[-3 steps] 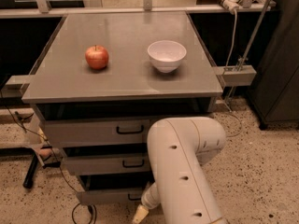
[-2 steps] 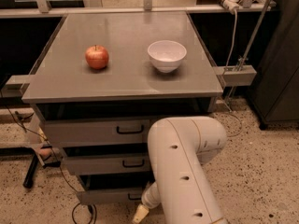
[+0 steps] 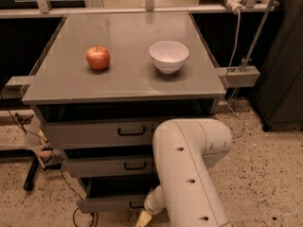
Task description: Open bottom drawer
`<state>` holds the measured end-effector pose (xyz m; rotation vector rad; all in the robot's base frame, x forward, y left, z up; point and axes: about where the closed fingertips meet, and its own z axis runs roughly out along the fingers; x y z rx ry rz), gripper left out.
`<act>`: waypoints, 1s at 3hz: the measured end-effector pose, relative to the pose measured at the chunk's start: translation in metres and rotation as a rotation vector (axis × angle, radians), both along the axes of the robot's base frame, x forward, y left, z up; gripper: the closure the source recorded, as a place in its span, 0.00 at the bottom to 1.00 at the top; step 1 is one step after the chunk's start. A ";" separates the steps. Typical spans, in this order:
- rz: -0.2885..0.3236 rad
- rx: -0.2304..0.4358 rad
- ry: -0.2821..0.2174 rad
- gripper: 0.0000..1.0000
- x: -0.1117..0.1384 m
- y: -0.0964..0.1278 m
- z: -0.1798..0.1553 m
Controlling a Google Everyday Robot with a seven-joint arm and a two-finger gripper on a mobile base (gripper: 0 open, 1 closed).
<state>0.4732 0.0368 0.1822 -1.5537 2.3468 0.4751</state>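
The bottom drawer (image 3: 106,204) is the lowest and narrowest grey front of three under the grey table. It stands a little forward, with a dark gap above it. Its black handle (image 3: 135,205) is partly hidden behind my wrist. My gripper (image 3: 144,216) is low at the picture's bottom edge, right at the handle; only a pale tip shows. My white arm (image 3: 189,174) covers the right side of all three drawers.
A red apple (image 3: 98,58) and a white bowl (image 3: 169,56) sit on the grey tabletop (image 3: 128,84). The top drawer (image 3: 94,132) and the middle drawer (image 3: 106,166) are above. Cables (image 3: 71,193) lie on the speckled floor at the left.
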 end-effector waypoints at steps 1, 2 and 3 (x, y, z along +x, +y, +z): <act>-0.017 0.002 0.038 0.00 -0.019 -0.007 -0.001; -0.017 0.002 0.037 0.00 -0.019 -0.007 -0.001; -0.001 -0.014 0.006 0.00 0.002 -0.007 -0.002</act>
